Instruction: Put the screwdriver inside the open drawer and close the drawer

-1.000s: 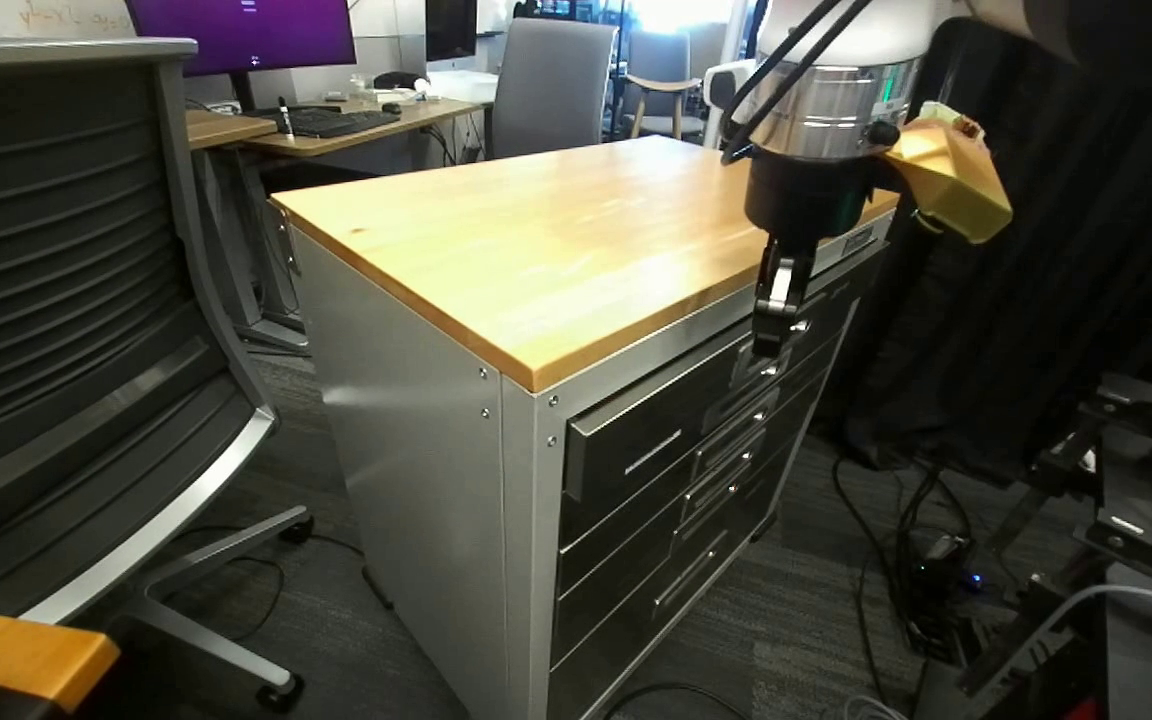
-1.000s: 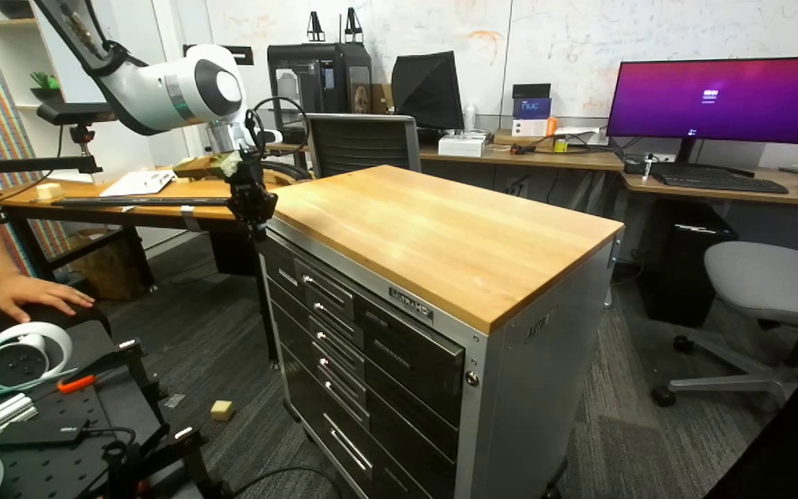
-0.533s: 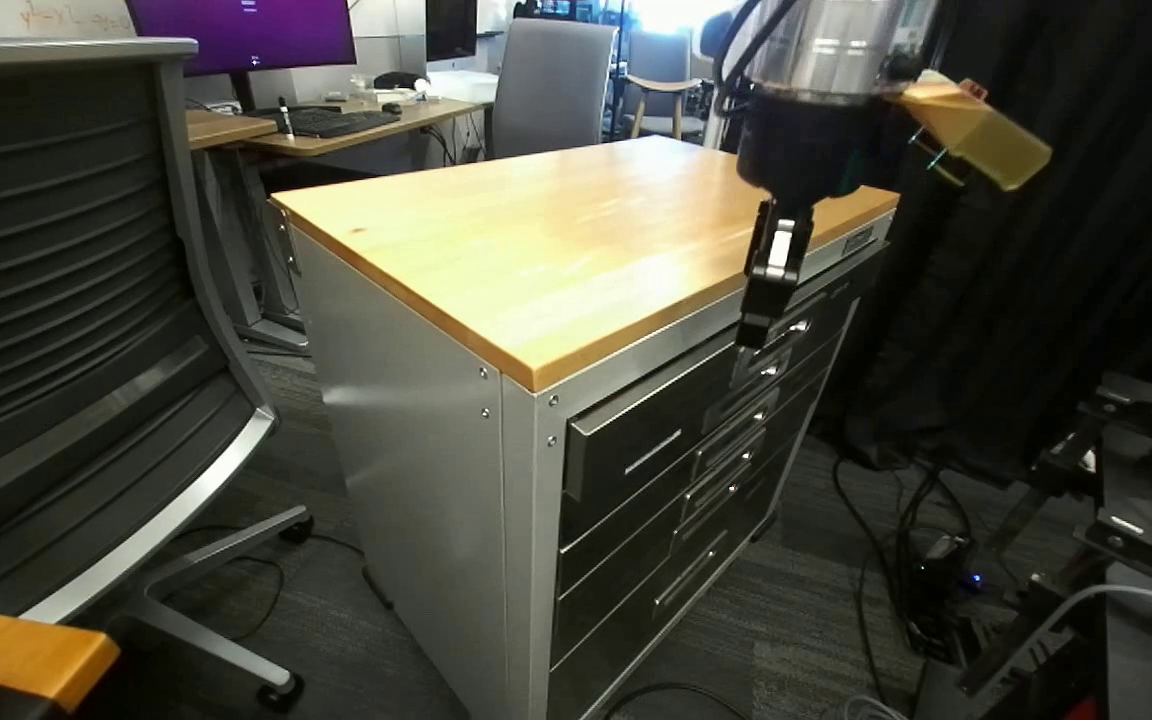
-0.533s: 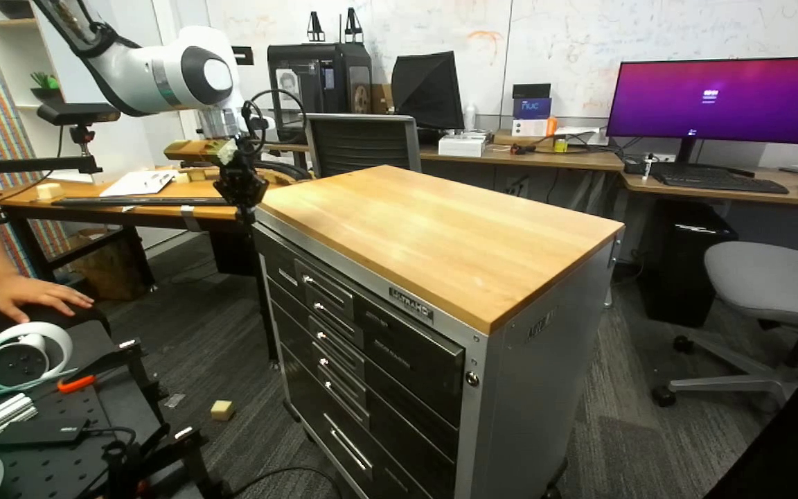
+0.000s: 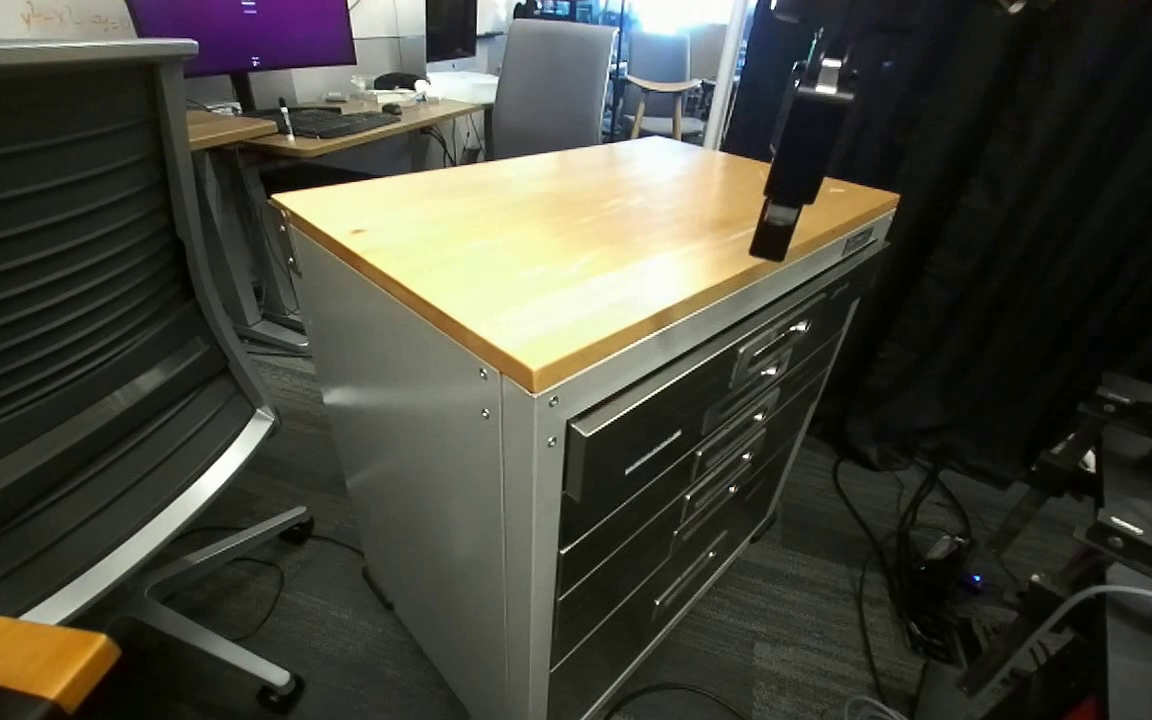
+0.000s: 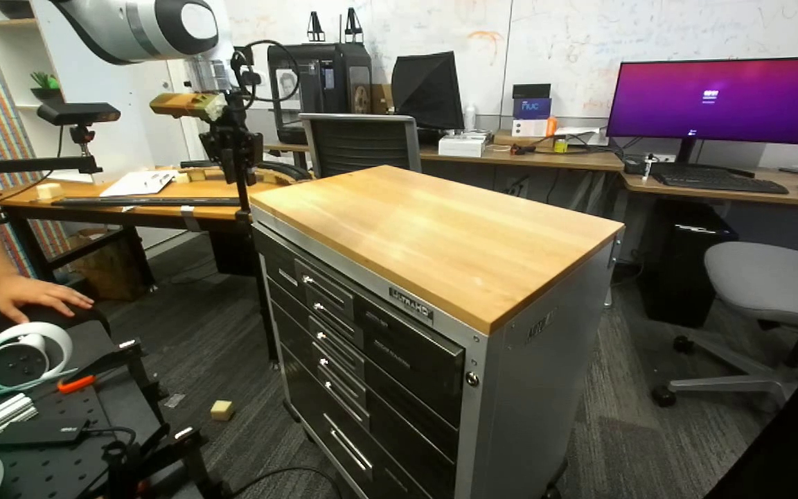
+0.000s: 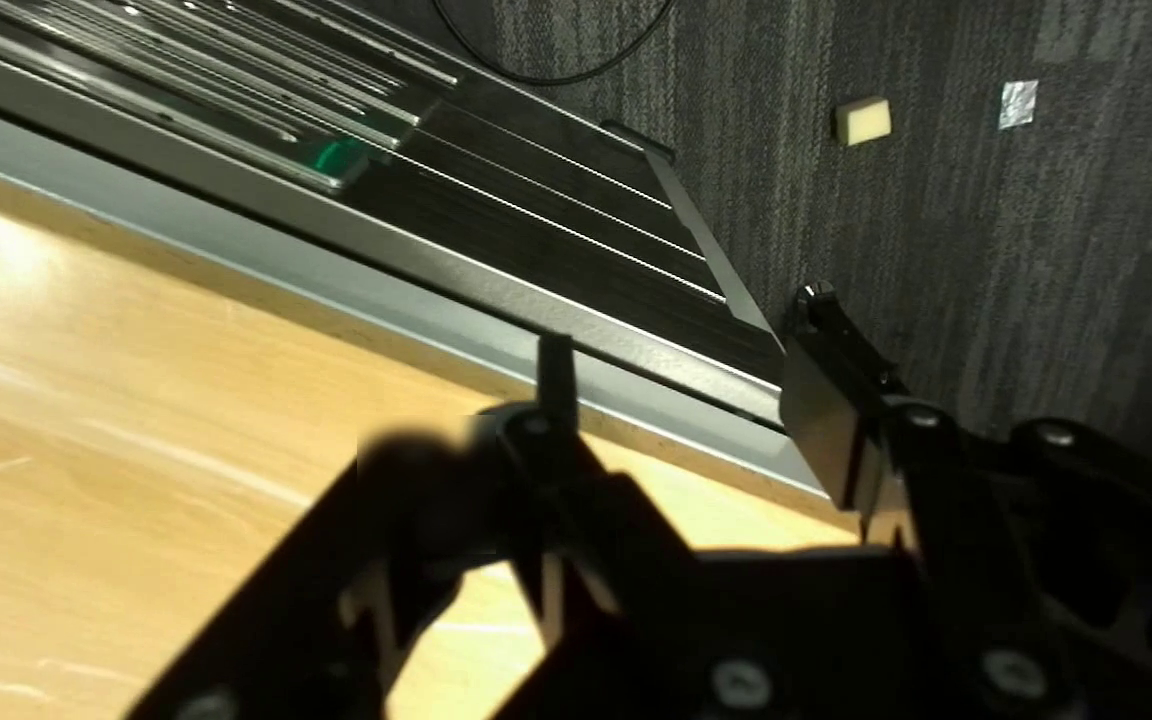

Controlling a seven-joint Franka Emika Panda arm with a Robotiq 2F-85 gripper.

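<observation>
The drawer (image 5: pixel 651 425), topmost in the grey wood-topped cabinet, is pushed in almost flush. Its dark front (image 6: pixel 392 339) stands slightly proud of the frame, and in the wrist view a thin dark gap runs behind the drawer's top edge (image 7: pixel 496 278). The drawer's inside is hidden. No screwdriver can be seen in any view. My gripper (image 7: pixel 686 325) is open, its two fingers well apart with nothing between them. In an exterior view the gripper (image 5: pixel 774 235) hangs above the cabinet's front edge, touching nothing that I can make out.
The wooden cabinet top (image 6: pixel 433 229) lies beside and below the gripper. Lower drawers (image 5: pixel 636 560) are all in. On the carpet sits a small yellow block (image 7: pixel 864 120). A person's hand (image 6: pixel 39 294) rests near a black cart (image 6: pixel 94 416). An office chair (image 5: pixel 66 300) stands beside the cabinet.
My gripper has risen from in front of the top drawer's handle to above the level of the cabinet top, and its fingers have spread apart. The drawer has not visibly moved.
</observation>
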